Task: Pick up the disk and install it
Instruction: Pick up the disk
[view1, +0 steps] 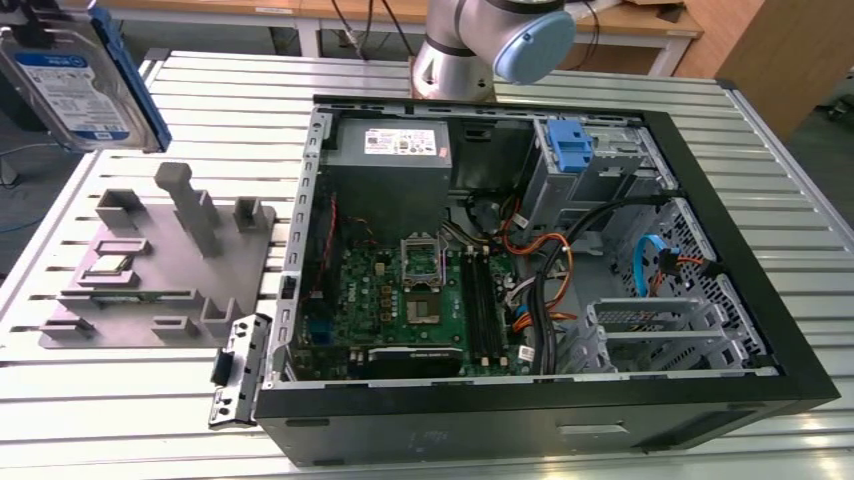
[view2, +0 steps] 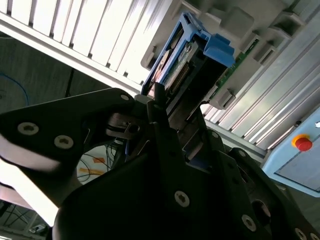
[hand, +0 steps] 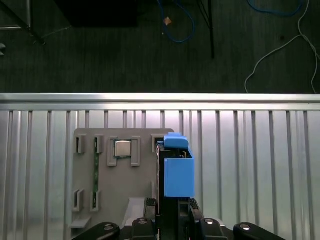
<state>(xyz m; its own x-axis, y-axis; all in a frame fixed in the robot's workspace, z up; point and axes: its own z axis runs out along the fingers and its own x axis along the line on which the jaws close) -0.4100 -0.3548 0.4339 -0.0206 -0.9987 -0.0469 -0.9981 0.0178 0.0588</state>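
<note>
Clamping disk (hand: 178, 175) btwn jaws, gripper (hand: 172, 214) hangs over fixture (hand: 90, 172).

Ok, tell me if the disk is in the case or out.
Out. The disk is held in the air above the grey fixture, apart from the open computer case.

Your table (view1: 767, 170) is a top of pale metal slats. An open computer case (view1: 534, 425) lies on it, side panel off. To the exterior view's left of the case sits a grey holder plate (view1: 167, 270), near but apart. A narrow black bracket (view1: 234, 372) lies just beside the case's near corner on that side.
</note>
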